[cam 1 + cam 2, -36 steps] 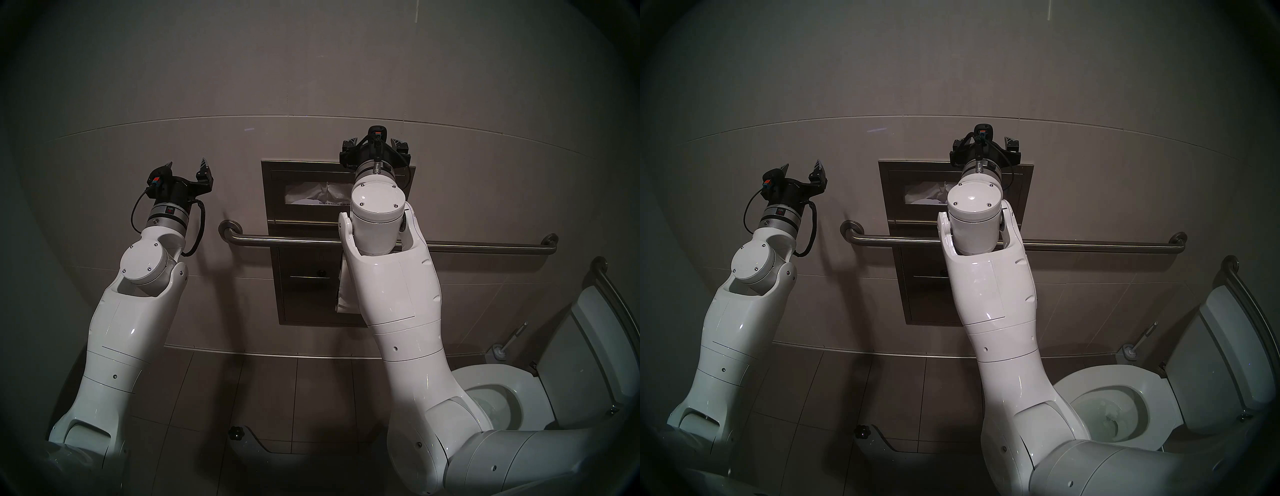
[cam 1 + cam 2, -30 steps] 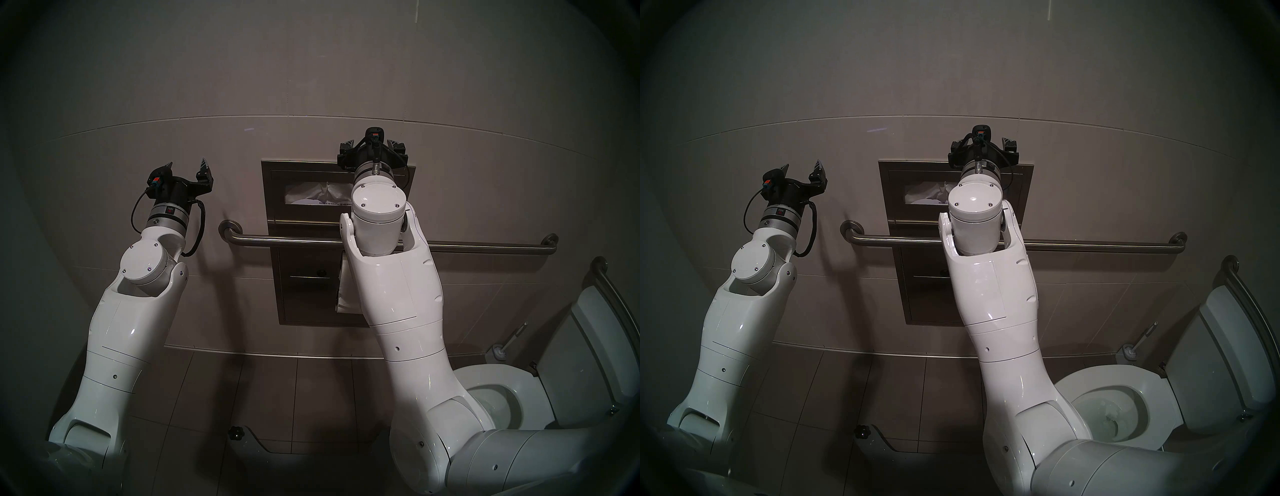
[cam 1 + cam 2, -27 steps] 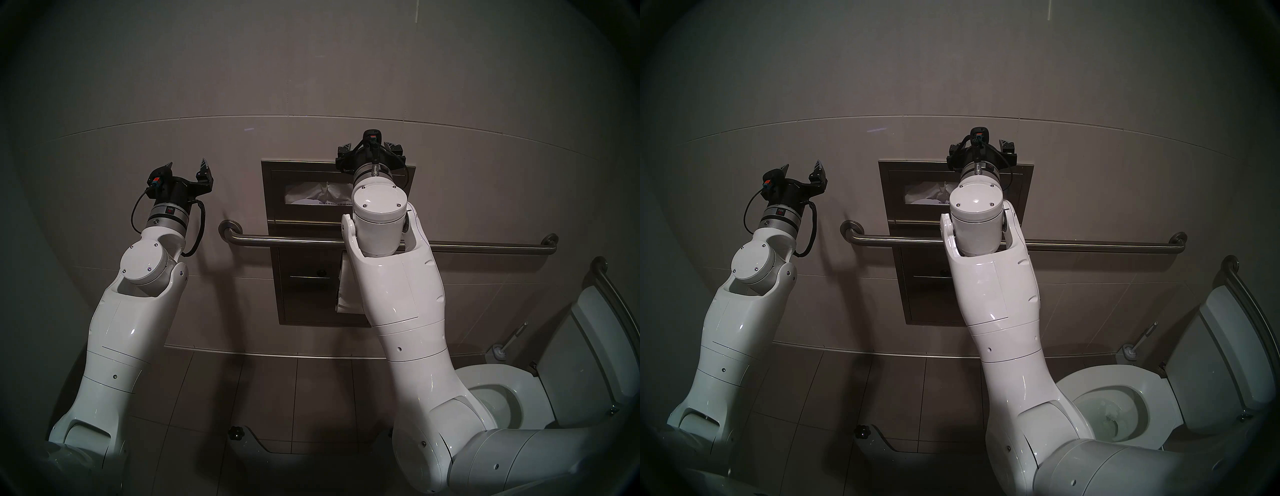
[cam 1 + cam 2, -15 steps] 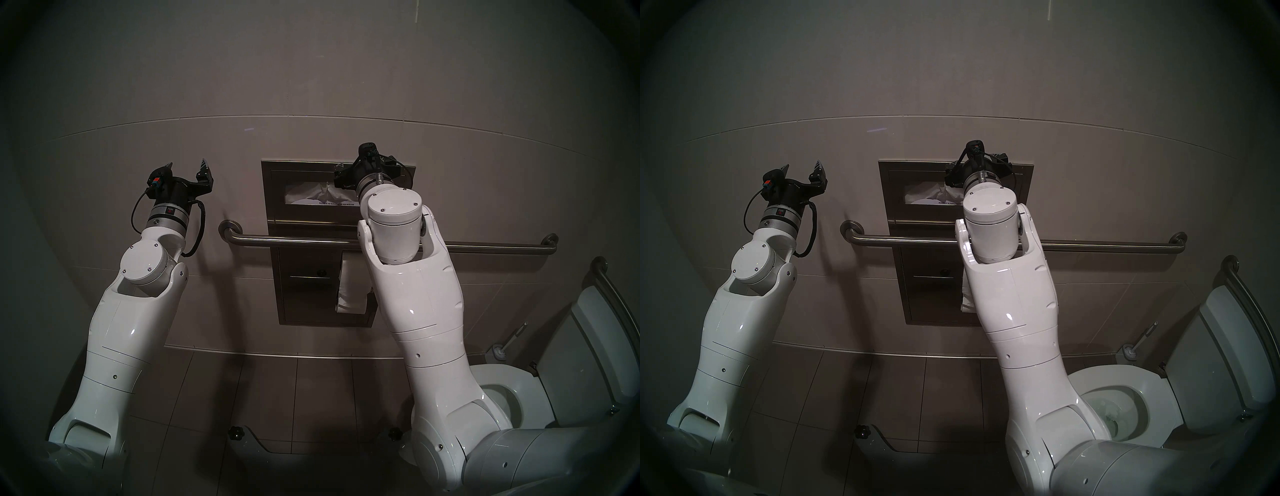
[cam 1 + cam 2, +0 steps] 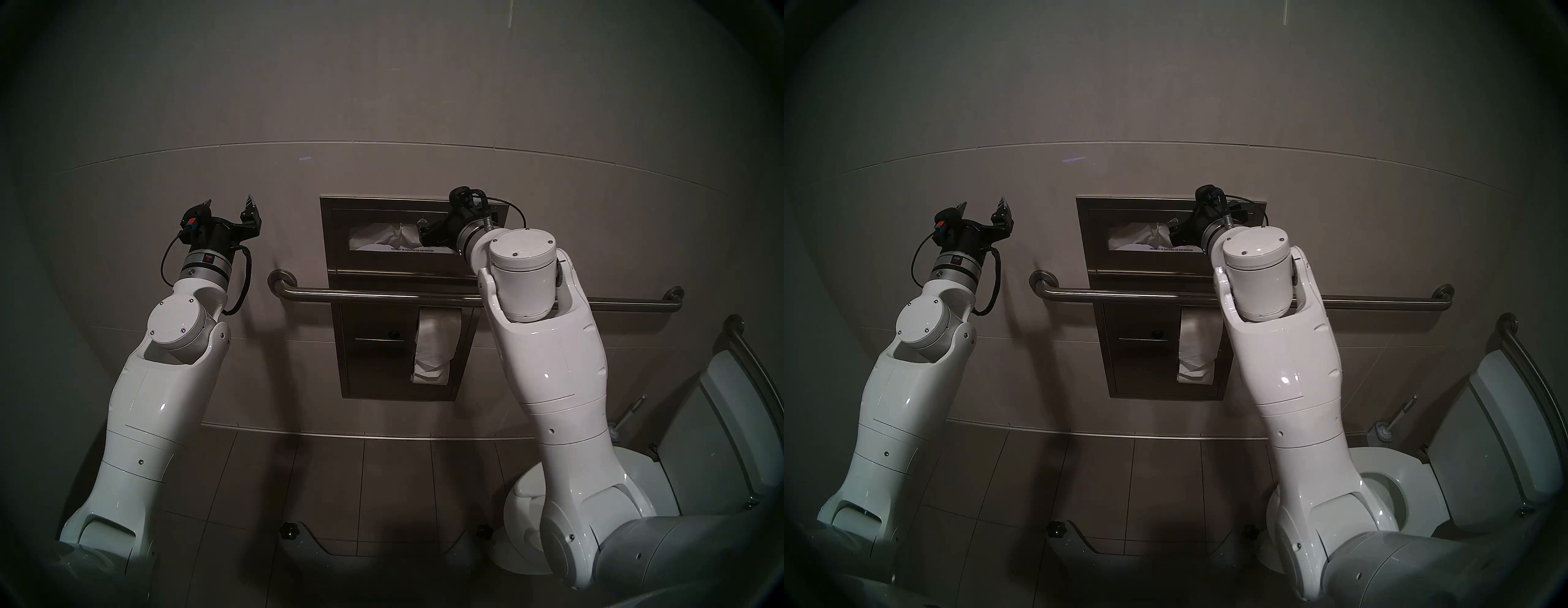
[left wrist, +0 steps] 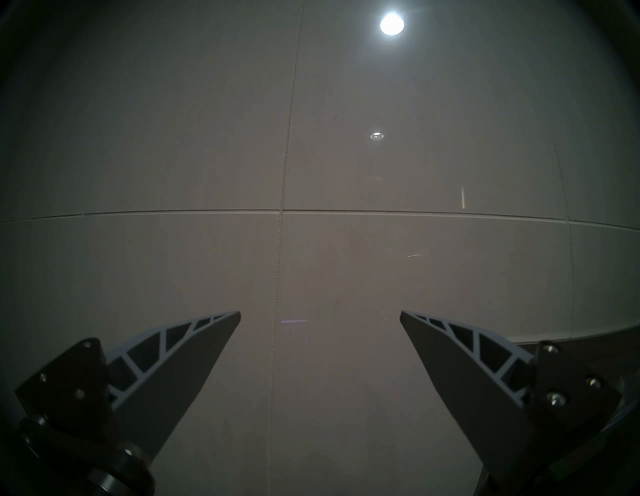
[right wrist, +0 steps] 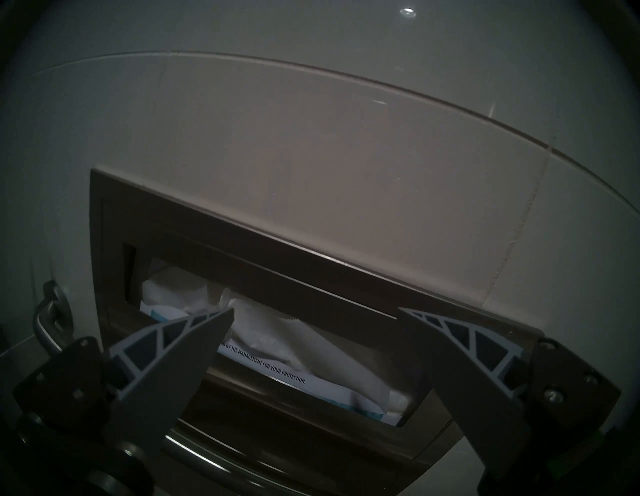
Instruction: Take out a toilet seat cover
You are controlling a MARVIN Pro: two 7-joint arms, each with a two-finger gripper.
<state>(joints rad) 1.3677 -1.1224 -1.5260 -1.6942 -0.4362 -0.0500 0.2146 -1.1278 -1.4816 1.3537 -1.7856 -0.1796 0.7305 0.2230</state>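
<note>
Your right gripper has its jaws spread wide with nothing between them, aimed at the slot of the steel wall dispenser, just short of it. The toilet seat cover sits crumpled inside that slot, a raised fold peeking out near your left fingertip. Centre on that fold, ease in until both tips straddle the paper, pinch only tissue, then draw straight out slowly so it doesn't tear. Your left gripper hangs open too, well off to the side, facing bare wall.
</note>
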